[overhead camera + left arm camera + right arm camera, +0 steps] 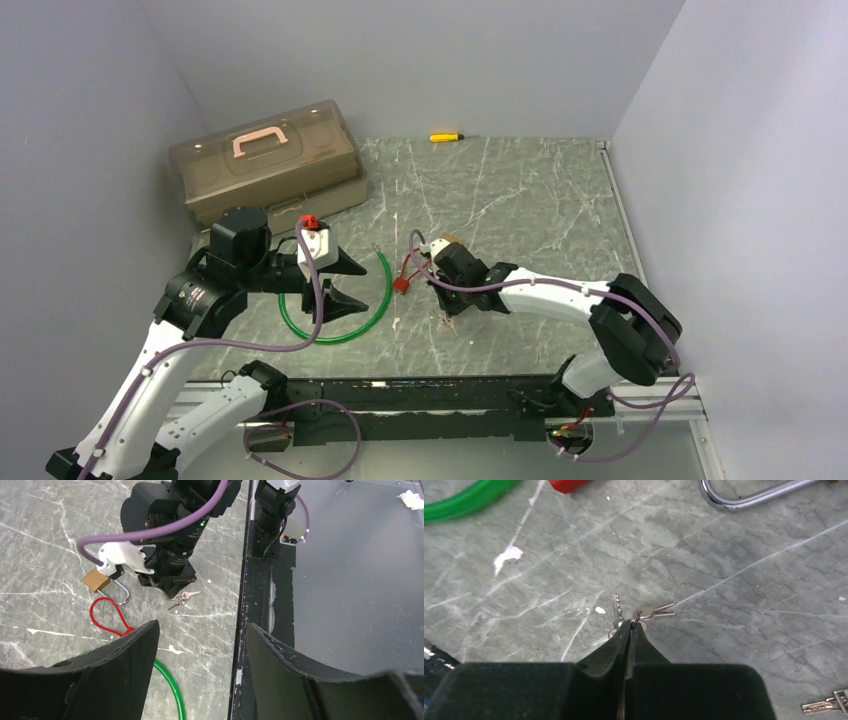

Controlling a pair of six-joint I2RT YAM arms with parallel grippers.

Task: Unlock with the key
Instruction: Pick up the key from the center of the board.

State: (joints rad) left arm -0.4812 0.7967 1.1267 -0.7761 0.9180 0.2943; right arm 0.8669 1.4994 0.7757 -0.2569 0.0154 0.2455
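A small bunch of silver keys lies on the marble table, its ring pinched at the tips of my right gripper, which is shut on it. In the left wrist view the same keys show just under the right gripper. The brass padlock with a chrome shackle lies on the table just beyond the keys; a red cable loop lies beside it. My left gripper hangs open and empty over the table's near edge, to the left of the lock.
A green hoop lies under the left gripper. A brown toolbox with a pink handle stands at the back left, and a yellow screwdriver lies at the far edge. Another loose key lies near the right gripper.
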